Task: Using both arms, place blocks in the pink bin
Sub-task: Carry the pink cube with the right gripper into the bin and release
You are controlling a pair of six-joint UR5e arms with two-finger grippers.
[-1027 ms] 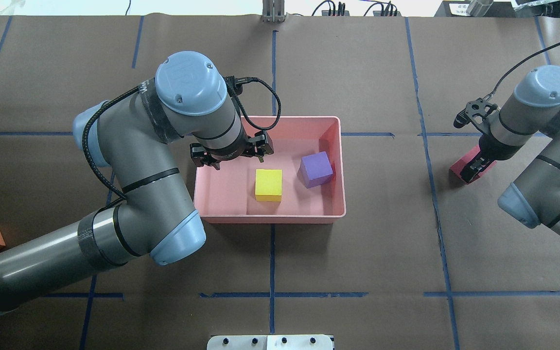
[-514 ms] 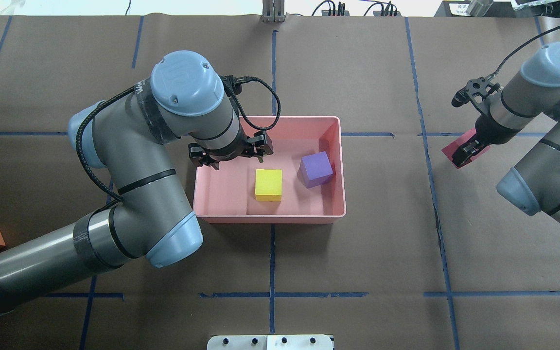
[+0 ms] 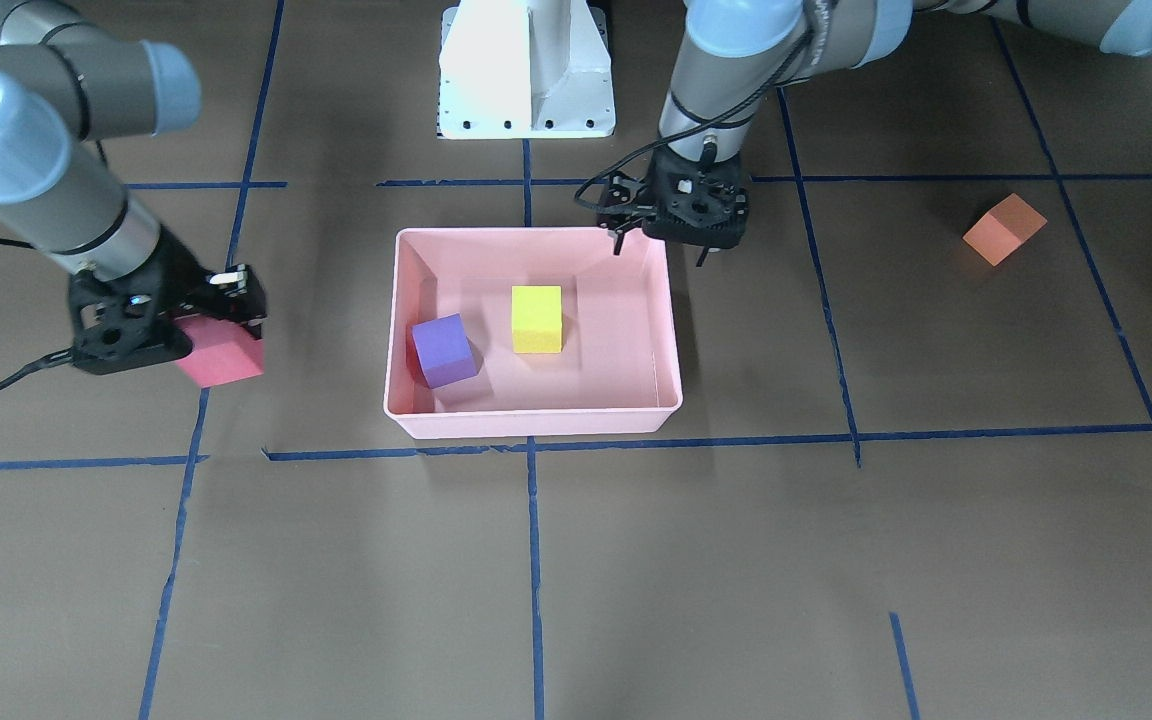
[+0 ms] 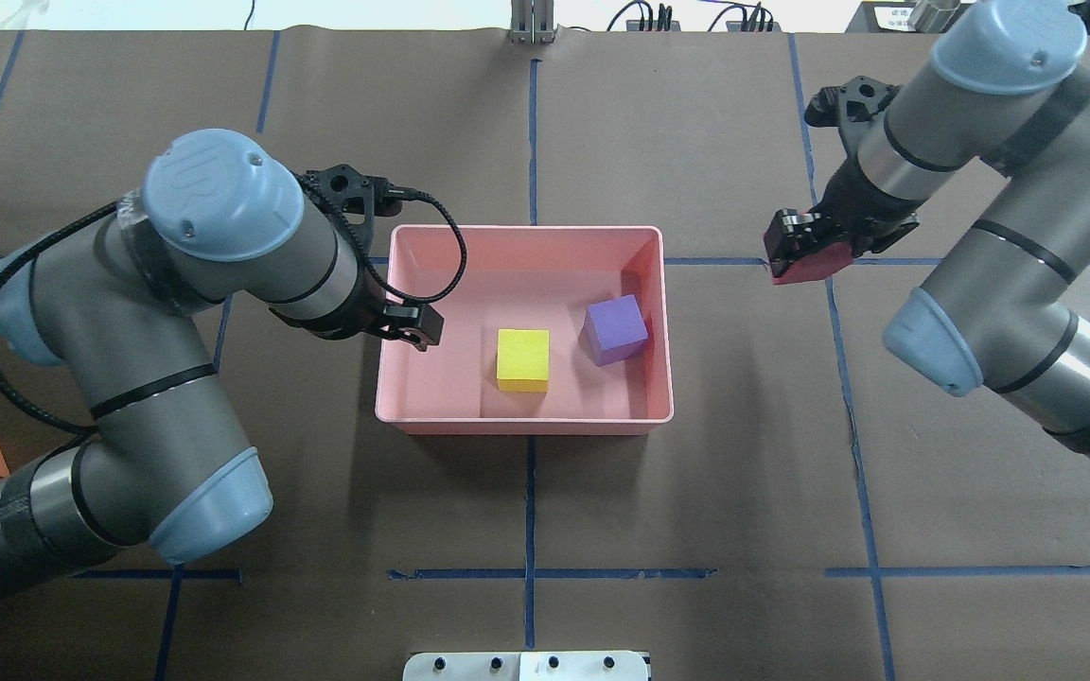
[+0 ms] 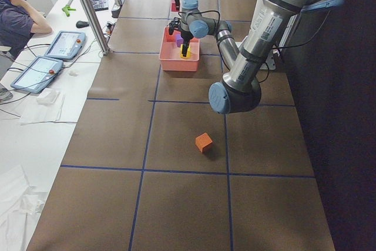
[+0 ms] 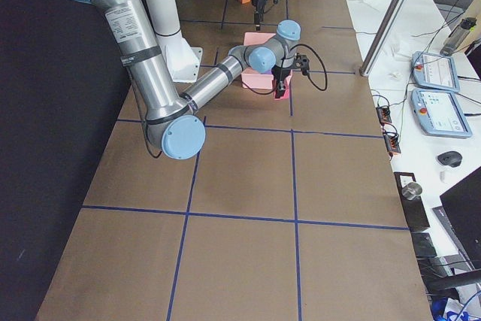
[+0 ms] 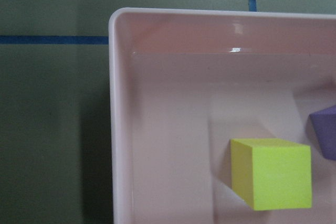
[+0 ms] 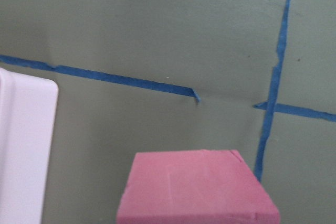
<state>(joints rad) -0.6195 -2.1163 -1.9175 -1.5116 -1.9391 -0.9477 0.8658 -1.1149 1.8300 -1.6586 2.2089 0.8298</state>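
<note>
Carrying a small red foam cube point(image 3: 224, 358), the right gripper point(image 4: 805, 248) has its fingers clamped on the cube's sides and holds it clear of the brown paper-covered table point(image 4: 696, 530), out to the right of the shallow light-pink plastic bin point(image 4: 526, 230) and apart from its right wall. Inside the bin, a yellow foam cube point(image 4: 522, 357) sits flat near the middle and a purple foam cube point(image 4: 615, 328) rests turned at an angle, close to the right wall. The left gripper point(image 3: 688, 222) hangs over the bin's left wall, empty; its jaws look spread, though the arm partly hides them. An orange foam cube point(image 3: 1004, 228) lies alone on the table far off to the left, well apart from the bin. Judged step: two blocks are in, the third is in transit, the fourth is untouched. The next move calls for bringing the red cube across the right wall, high enough to clear the rim, and releasing it over bare floor rather than on the purple cube just inside. The left arm would then need to swing out for the orange cube.
</note>
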